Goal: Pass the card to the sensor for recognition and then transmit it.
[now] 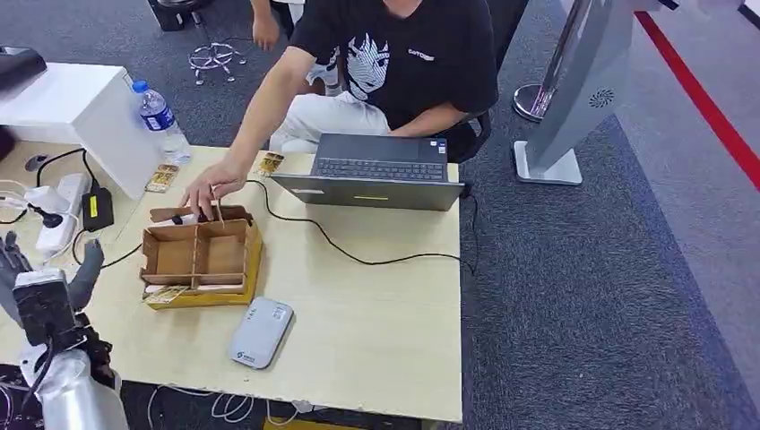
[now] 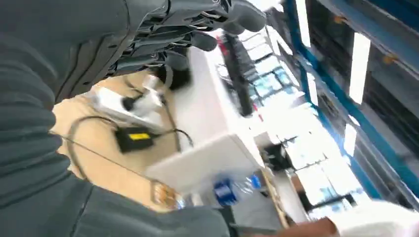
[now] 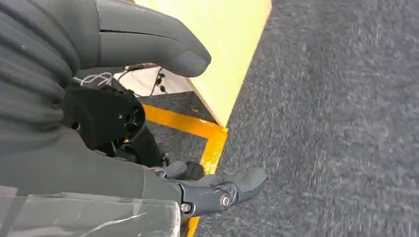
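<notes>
- left hand [image 1: 40,278] raised at the table's near-left edge, fingers apart, holding nothing; moving quickly.
- right hand [image 3: 163,148] hangs beside the light wooden table [image 1: 376,296], fingers loose, empty.
- thin tan card [image 1: 218,212] pinched by a person's hand [image 1: 211,190] over the brown cardboard divided tray [image 1: 199,255], likely restocking.
- flat grey-white card sensor [image 1: 261,332] lies just beside the tray, within reach.

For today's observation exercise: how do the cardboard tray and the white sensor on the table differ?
The cardboard tray is brown, boxy and split into compartments; the white sensor is flat, smooth and rounded. A person's hand touches the tray; nothing touches the sensor. Both rest on the table.
</notes>
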Controlling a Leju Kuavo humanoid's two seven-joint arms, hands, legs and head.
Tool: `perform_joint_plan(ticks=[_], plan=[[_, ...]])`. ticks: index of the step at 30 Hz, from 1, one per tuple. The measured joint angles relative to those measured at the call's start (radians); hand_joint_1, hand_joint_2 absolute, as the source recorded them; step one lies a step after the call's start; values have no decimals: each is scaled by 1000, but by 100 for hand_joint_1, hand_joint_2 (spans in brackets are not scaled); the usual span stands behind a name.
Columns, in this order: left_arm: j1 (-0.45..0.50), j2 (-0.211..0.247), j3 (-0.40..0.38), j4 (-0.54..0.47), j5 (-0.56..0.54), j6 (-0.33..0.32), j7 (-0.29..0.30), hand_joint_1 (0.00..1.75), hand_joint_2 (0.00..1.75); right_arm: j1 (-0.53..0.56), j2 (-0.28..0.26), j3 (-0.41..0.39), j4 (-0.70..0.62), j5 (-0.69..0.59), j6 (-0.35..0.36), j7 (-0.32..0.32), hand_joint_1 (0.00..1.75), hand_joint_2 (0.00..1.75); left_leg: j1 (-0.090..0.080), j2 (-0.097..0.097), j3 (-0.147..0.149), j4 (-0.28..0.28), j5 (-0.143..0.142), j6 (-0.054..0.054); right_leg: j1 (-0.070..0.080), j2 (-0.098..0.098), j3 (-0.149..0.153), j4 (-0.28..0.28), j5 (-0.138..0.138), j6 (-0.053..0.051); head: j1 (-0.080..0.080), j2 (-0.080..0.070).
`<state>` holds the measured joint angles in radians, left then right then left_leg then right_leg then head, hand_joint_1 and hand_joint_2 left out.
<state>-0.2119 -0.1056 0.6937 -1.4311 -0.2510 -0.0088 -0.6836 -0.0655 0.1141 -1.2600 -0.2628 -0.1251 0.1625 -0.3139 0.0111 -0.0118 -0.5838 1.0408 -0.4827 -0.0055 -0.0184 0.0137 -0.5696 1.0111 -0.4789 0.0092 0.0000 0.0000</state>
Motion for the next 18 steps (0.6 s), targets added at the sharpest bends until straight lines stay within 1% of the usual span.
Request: perform_joint_plan(ticks=[2, 4, 6, 8, 9, 12, 14, 15, 17, 18], plan=[[-21, 36, 93, 130, 14, 11, -4, 175, 175, -3, 2, -8, 0, 0, -16, 14, 154, 175, 0, 0, 0, -1, 0, 0, 0, 0, 1, 0, 0, 0, 2, 0], [-40, 100, 175, 288, 33, 7, -10, 175, 175, -4, 2, -10, 2, 0, -24, 27, 154, 175, 0, 2, 2, -1, 0, -1, 0, 2, 0, 1, 0, -1, 0, 0], [-43, 140, 241, 403, 45, 0, -11, 175, 175, -3, 3, -11, 2, 0, -27, 30, 154, 175, 0, 3, 1, -1, 1, -1, 0, 4, -1, 0, 0, -1, -1, 0], [-46, 169, 281, 479, 46, -3, -11, 175, 175, -4, 3, -13, 2, 0, -27, 30, 154, 175, 0, 1, 0, -1, 1, -1, 0, 1, -1, 0, 0, 0, 0, 0], [-47, 178, 293, 511, 46, -3, -11, 175, 175, -5, 3, -13, 2, 0, -27, 31, 175, 175, 0, 1, 0, -1, 1, -1, 0, 1, -1, 0, 0, 0, 0, 0], [-55, 193, 311, 562, 47, -3, -11, 175, 175, -6, 3, -14, 3, -1, -28, 35, 175, 175, 0, 0, -1, -1, 1, -1, -1, 0, 0, 0, 0, 0, 0, 0], [-66, 216, 334, 618, 58, -3, 1, 175, 175, -8, 3, -16, 3, -7, -23, 47, 175, 175, -1, 0, -1, -1, 0, 0, -1, 0, 0, 0, 1, 0, 1, 0], [-71, 229, 345, 658, 64, -3, 15, 175, 175, -9, 3, -16, 4, -10, -23, 56, 175, 175, -1, 0, -1, -1, 0, 0, -1, 0, 1, 0, 1, 0, 0, 0], [-67, 262, 381, 774, 73, 2, 57, 175, 175, -10, 2, -17, 8, -6, -30, 76, 175, 175, -1, 1, 0, -1, 0, 0, -1, 2, 1, 0, 1, 0, 0, 0], [-64, 277, 397, 824, 77, 5, 66, 175, 175, -10, 2, -17, 9, 3, -43, 85, 175, 175, -1, 1, 1, -1, 0, 0, -1, 2, 0, 0, 1, 0, 0, 0]])
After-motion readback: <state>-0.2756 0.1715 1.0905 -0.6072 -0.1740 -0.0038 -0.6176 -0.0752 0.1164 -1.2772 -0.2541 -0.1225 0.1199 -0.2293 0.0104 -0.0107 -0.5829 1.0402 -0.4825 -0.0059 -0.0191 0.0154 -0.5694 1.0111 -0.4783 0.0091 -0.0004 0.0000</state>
